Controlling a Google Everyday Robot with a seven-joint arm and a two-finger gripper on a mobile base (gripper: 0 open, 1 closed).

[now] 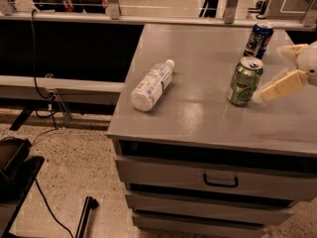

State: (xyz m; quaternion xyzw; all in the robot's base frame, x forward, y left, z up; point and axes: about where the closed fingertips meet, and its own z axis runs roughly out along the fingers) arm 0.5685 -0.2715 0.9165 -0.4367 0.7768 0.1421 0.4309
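We've got the pincer spread wide at the right edge of the worktop, lower finger just beside the upright green can, nothing grasped yet, white bottle lying well apart.

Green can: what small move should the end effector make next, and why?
Probably ease the end effector toward the green can: it hangs open over the right side of the cabinet top, lower fingertip beside the upright can, which is not yet inside its grasp.
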